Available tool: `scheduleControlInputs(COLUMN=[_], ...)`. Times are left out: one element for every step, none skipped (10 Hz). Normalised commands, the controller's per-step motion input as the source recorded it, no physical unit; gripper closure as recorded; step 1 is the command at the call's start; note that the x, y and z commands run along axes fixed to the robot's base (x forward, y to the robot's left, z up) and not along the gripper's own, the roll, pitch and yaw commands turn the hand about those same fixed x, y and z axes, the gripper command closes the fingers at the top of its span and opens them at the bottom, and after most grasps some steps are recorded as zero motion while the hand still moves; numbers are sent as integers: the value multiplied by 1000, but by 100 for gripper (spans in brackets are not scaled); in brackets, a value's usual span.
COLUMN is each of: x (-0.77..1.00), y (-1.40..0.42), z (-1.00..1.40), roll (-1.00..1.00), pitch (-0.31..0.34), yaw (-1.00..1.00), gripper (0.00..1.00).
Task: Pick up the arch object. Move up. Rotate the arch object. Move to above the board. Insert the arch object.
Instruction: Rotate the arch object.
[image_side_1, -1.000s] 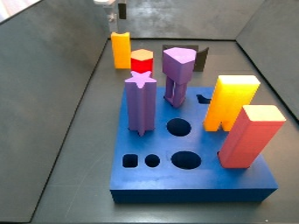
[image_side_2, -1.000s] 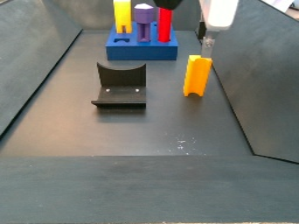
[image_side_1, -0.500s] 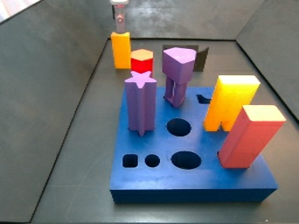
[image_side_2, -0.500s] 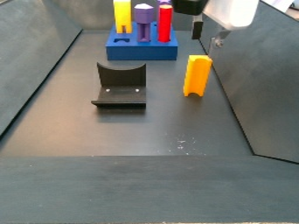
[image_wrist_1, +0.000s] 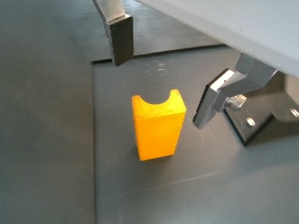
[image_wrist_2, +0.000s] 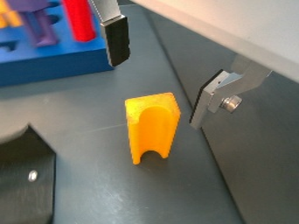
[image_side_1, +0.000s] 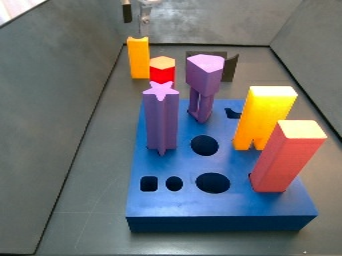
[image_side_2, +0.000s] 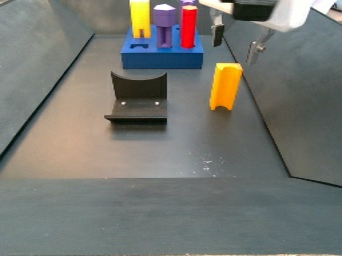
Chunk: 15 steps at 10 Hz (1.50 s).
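Arch object (image_wrist_1: 158, 128): upright, below and between the fingers, untouched.
Gripper (image_wrist_2: 163, 68): fingers spread wide, released, above it.
Board (image_wrist_2: 47, 63): shows only in this wrist view.

The dark floor (image_side_2: 147, 160) carries the blue board (image_side_2: 158, 55) at the far end, the fixture (image_side_2: 136, 98) nearer, and the upright arch object (image_side_2: 226, 86) to its right; the claw (image_side_2: 238, 42) hangs above the arch object.
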Motion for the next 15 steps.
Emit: scheduleControlInputs(x=[39,39,39,40,40,40,40,40,40,40,40,40,41,41,41], y=[-6,-6,-6,-6,-6,-6,-6,-6,-6,-6,-6,-6,-6,-6,-6], z=[-37,-37,-37,-37,-37,-37,-37,-37,-36,-36,-36,-35,-35,-34,-34], roll=[-1,-1,-1,-2,-2,-2,-2,-2,-3,-3,-4,-4,-4,-4,-4], pitch=[7,7,8,9,9,10,12,13,14,18,21,26,26,25,25], yaw=[1000,1000,1000,1000,1000,1000,1000,1000,1000,1000,1000,931,701,418,315], gripper=[0,0,0,0,0,0,0,0,0,0,0,0,0,0,0])
